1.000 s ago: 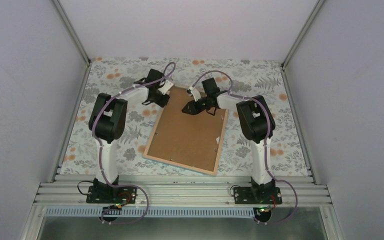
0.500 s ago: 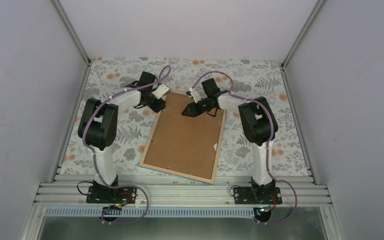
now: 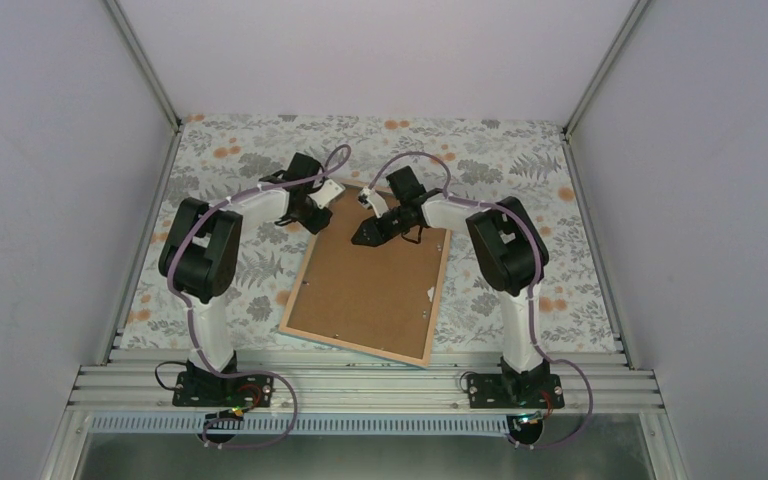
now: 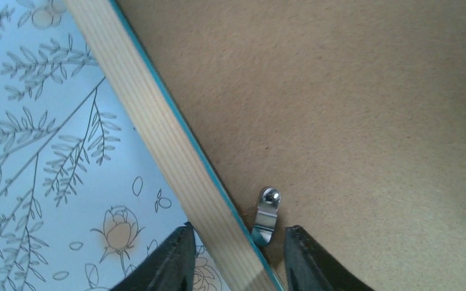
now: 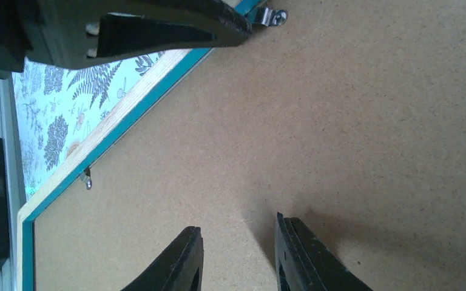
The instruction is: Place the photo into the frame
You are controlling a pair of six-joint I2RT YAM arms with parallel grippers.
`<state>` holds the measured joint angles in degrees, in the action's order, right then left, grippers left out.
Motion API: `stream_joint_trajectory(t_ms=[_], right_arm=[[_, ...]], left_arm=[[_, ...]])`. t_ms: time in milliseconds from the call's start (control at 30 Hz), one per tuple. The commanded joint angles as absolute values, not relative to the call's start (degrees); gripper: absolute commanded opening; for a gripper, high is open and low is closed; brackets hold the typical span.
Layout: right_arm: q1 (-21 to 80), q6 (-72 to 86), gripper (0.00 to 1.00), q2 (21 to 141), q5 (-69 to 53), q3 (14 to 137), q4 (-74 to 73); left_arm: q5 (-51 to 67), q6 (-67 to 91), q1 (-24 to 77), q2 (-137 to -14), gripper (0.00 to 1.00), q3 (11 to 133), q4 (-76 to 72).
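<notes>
**At the frame's far left corner: fastening the backing clips**

On the floral tablecloth (image 3: pixel 250 160), between the two arms, the frame (image 3: pixel 439 290) lies face down. Its pale wooden back edge and thin turquoise rim enclose the brown backing board (image 3: pixel 370 290), which is seated in the frame. The photo appears in no view, so its whereabouts cannot be told.

The left gripper (image 4: pixel 238 267) straddles the frame's left rail. Its fingers are moderately parted, one over the cloth and one over the board, with a small metal turn clip (image 4: pixel 267 215) just ahead between them. It grasps nothing.

The right gripper (image 5: pixel 236 260) hangs low over the board near the far edge. Its fingers stand a narrow gap apart and hold nothing; whether the tips touch the board cannot be told.

The step in hand appears to be swinging the clips towards the rim so that the board stays in. It is best done with one fingertip set against the clip's free end, pushing sideways about its rivet. Meanwhile the other arm should press lightly on the board to stop the frame from sliding. Too much downward force could scrape the board or skew the frame.
</notes>
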<state>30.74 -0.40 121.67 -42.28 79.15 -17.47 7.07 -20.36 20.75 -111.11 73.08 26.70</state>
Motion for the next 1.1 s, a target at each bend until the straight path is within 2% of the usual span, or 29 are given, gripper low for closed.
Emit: stream_joint_trajectory(t_ms=[0,300,400,500,633,833,1067], right_arm=[[30.96,-2.04,0.31,121.79,-39.83,76.63,-17.04],[30.57,-4.12,0.31,122.33,-38.14,74.73,-16.77],[30.5,-4.76,0.31,122.23,-38.04,75.66,-17.4],[29.75,-5.78,0.34,121.07,-38.53,78.2,-19.08],[26.43,-9.72,0.45,119.24,-37.78,85.03,-23.59],[20.16,-15.13,0.75,121.85,-32.81,95.45,-29.23],[15.72,-22.81,0.9,125.13,-29.32,100.03,-33.62]], left_arm=[[4.48,-18.38,20.74,-112.48,0.35,72.07,28.11],[6.51,-18.11,21.04,-111.87,0.14,71.04,27.23],[7.02,-17.61,21.44,-111.96,0.12,70.94,27.16],[8.56,-16.8,21.2,-111.69,0.16,71.13,27.24],[10.04,-17.22,20.66,-109.49,0.31,70.47,26.11],[9.74,-17.52,20.67,-109.98,0.32,70.24,25.93],[12.31,-23.11,22.32,-103.39,0.39,68.67,21.69]])
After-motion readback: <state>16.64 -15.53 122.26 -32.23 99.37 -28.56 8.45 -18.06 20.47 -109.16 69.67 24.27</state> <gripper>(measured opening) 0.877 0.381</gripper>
